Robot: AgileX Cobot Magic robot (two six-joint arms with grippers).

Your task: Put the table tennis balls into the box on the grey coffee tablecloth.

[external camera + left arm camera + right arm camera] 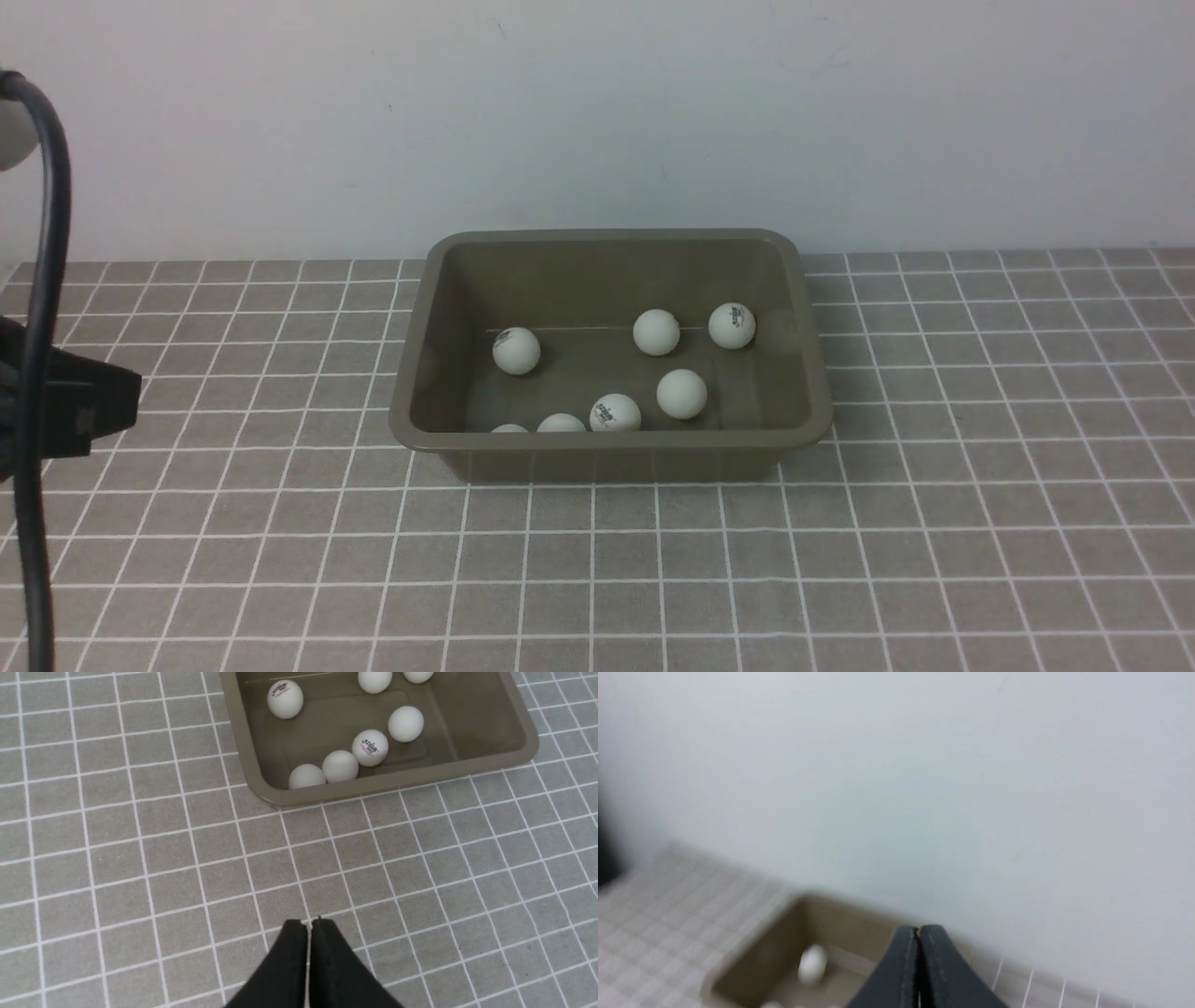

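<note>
The olive-brown box (611,448) stands on the grey coffee tablecloth (840,560), near the middle. Several white table tennis balls lie inside it, among them one with a logo (615,413) by the near wall and one (516,350) at the left. In the left wrist view my left gripper (309,924) is shut and empty, hovering over bare cloth a short way from the box (373,786) and its balls (370,747). In the blurred right wrist view my right gripper (919,929) is shut and empty, raised beside the box (752,956), where one ball (812,963) shows.
A plain white wall (653,112) rises right behind the box. A black cable (42,373) and a black part of the left arm (84,406) stand at the front view's left edge. Checked cloth stretches on all sides of the box.
</note>
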